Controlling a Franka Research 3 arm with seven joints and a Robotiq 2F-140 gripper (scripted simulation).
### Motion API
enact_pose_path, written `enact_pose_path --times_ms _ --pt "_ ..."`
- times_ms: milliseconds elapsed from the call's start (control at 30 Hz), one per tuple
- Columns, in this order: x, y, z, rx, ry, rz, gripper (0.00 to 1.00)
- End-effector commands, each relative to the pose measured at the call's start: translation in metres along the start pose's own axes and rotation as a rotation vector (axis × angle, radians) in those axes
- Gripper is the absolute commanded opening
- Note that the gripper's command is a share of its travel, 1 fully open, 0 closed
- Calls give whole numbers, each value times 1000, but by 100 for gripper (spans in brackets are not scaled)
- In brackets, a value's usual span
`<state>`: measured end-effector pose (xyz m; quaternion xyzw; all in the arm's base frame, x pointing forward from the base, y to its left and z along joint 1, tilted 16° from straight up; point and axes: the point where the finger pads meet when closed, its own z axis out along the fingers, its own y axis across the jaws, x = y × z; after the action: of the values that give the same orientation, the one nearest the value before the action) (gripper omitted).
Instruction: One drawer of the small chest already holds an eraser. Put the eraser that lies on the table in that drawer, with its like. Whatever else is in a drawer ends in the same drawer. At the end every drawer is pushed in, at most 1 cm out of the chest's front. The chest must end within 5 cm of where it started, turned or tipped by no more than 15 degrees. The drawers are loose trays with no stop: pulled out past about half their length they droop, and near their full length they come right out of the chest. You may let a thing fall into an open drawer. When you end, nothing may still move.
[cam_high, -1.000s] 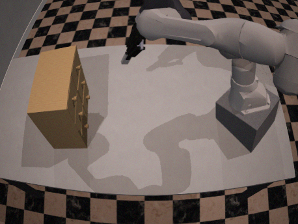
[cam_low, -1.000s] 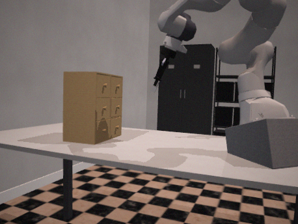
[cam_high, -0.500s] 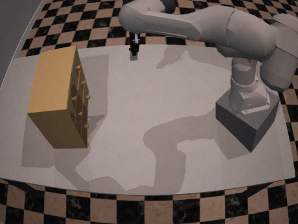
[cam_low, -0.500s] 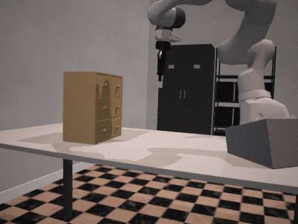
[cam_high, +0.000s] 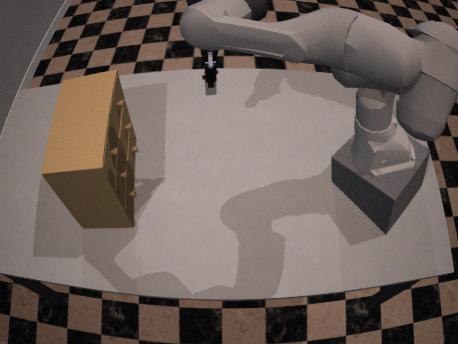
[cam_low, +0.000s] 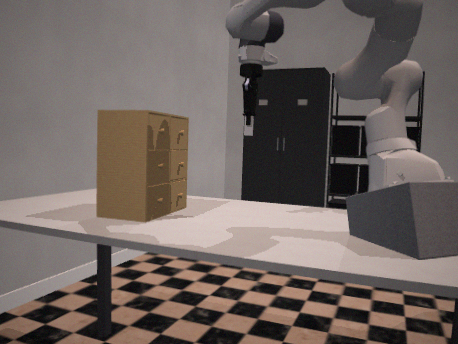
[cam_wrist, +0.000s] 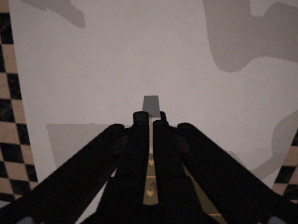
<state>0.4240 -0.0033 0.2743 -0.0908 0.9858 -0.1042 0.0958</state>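
Drawers (cam_low: 154, 173) sat flat with the chest's (cam_high: 82, 122) (cam_low: 121, 165) front edges. The claw (cam_high: 210, 84) (cam_low: 248, 120) (cam_wrist: 151, 106), pressed together, hung high over the table (cam_high: 195, 150) (cam_low: 210, 220) (cam_wrist: 115, 65), well apart from them.

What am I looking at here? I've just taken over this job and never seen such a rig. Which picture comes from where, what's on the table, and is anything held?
The machine is one jointed arm ending in a two-fingered pincer. The top picture looks down from above, the exterior one from the side, and the wrist one along the fingers.

On the table stand the arm's grey base and a wooden chest of six drawers, which look pushed in. I make out no loose eraser.

The pincer is closed, above the table. A small pale piece shows at its tips; I can't tell whether it is held or part of the pincer.
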Motion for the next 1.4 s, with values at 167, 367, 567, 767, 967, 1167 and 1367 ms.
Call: enact_pose_path --times_ms 167,367,567,767,967,1167,1367 --pt "2 1 1 0 8 19 0" --pt "2 1 1 0 8 19 0" --pt "1 1 0 -3 3 12 100" --pt "1 1 0 -3 3 12 100" --pt "1 1 0 -3 3 12 100" --pt "1 1 0 -3 3 12 100" --pt "1 1 0 -3 3 12 100"
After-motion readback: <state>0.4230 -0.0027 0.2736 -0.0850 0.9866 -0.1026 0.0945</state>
